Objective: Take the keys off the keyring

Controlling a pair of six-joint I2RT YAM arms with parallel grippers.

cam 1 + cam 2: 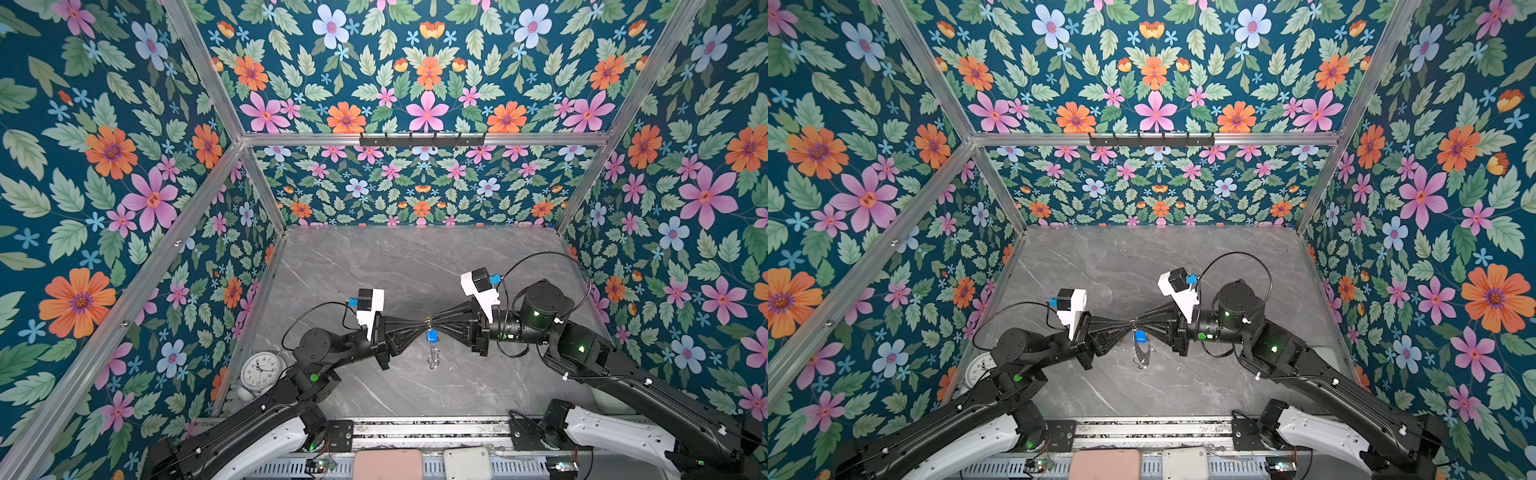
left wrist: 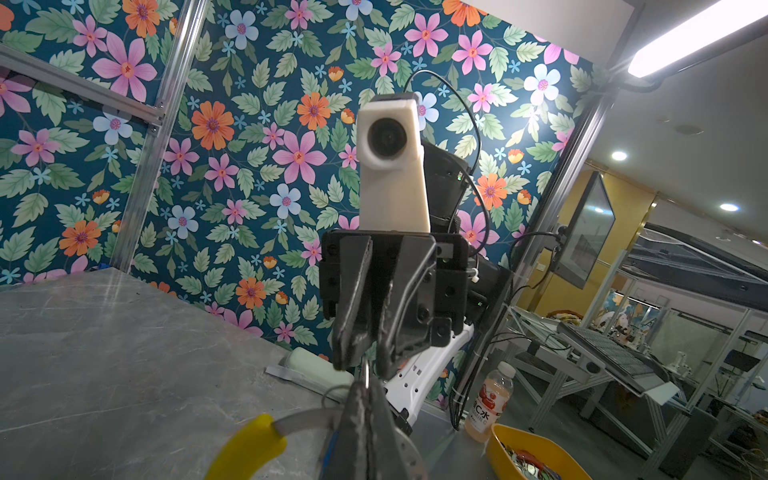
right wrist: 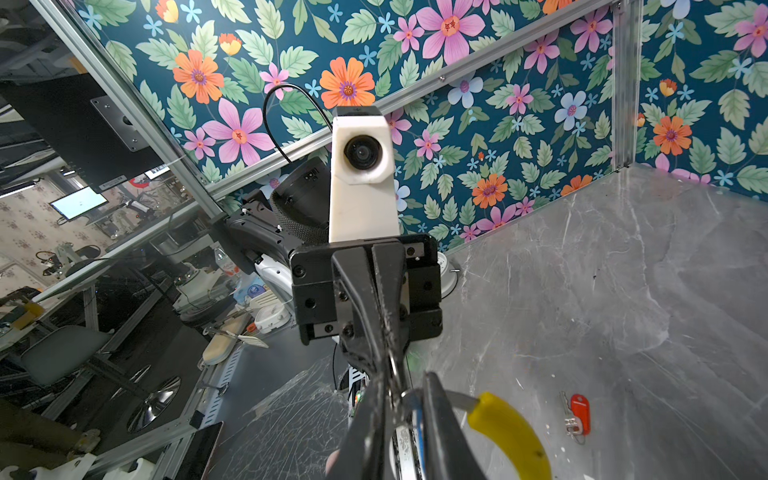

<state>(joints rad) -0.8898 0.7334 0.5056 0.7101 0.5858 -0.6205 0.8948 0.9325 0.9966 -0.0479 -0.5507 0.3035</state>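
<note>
The left gripper (image 1: 422, 323) is closed tight on the keyring (image 2: 249, 446), I think to steady it in the air, while the right gripper (image 1: 438, 324), tip to tip with it, is almost closed around a small loop (image 2: 365, 372), grip unclear, and the blue key (image 1: 432, 336) hangs just under where the tips meet.

Bottle (image 2: 490, 399) labelled "C水", clock (image 1: 261, 370) face numerals

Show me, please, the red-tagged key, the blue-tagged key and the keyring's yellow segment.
red-tagged key (image 3: 580, 413): right wrist view, on its red plastic tag.
blue-tagged key (image 1: 432, 336): in a top view, on its blue plastic tag.
keyring (image 3: 509, 432): right wrist view, on its yellow segment.
</note>
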